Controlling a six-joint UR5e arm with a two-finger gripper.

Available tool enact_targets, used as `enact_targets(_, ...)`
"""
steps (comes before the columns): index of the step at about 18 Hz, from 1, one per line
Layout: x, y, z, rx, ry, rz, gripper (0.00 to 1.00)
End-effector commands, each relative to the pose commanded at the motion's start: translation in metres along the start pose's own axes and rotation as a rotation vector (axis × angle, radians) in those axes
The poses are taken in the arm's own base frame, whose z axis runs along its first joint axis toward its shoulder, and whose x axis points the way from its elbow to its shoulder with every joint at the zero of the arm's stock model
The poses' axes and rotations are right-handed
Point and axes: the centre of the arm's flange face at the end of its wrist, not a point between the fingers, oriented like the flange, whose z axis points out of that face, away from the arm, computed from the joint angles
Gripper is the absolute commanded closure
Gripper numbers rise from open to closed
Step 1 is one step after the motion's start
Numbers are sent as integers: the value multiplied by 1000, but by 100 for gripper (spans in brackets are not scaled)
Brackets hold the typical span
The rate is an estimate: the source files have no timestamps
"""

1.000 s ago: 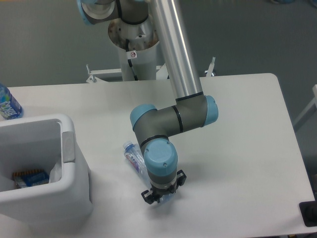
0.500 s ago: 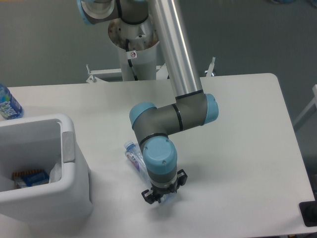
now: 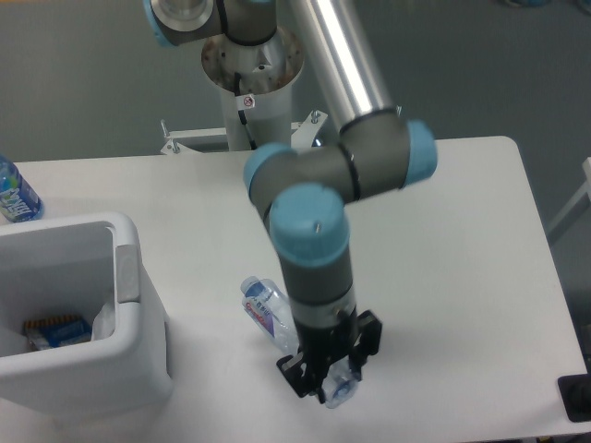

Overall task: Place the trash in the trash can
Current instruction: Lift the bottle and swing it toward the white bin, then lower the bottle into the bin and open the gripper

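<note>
I am a single arm reaching down over a white table point(image 3: 443, 277), seen from above and in front. My gripper point(image 3: 331, 374) hangs near the table's front edge, its two black fingers pinching the lower end of a clear slim water bottle point(image 3: 277, 318). The bottle slants — its cap end points up and to the left, its base sits low between my fingers. A pale label with a touch of red and blue wraps its middle. The base hangs well above the table.

To the left stands the trash can point(image 3: 138, 323), a large white bin with thick rounded walls, well apart from the bottle. Inside it, low in the corner, lies a small blue packet point(image 3: 60, 330) — beside it, something pale and thin leans against the inner wall, too unclear to name.

At the far left edge of the table stands a second bottle with a bright blue label point(image 3: 14, 192), partly cut off by the frame. Behind the table my round base point(image 3: 249, 88) rises against a grey floor.
</note>
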Motion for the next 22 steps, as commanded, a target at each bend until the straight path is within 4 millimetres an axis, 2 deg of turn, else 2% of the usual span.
enact_targets(4, -5, -22, -49, 117, 63, -19, 41)
enact_targets(9, 9, -24, -102, 160, 166, -39, 41)
enact_targets(11, 16, -22, -110, 165, 179, -39, 41)
enact_targets(13, 24, -20, -128, 178, 206, -53, 41)
enact_targets(18, 50, -10, -159, 195, 245, -68, 41)
enact_targets(20, 57, -5, -164, 192, 255, -74, 41)
enact_targets(22, 77, 5, -163, 178, 273, -52, 41)
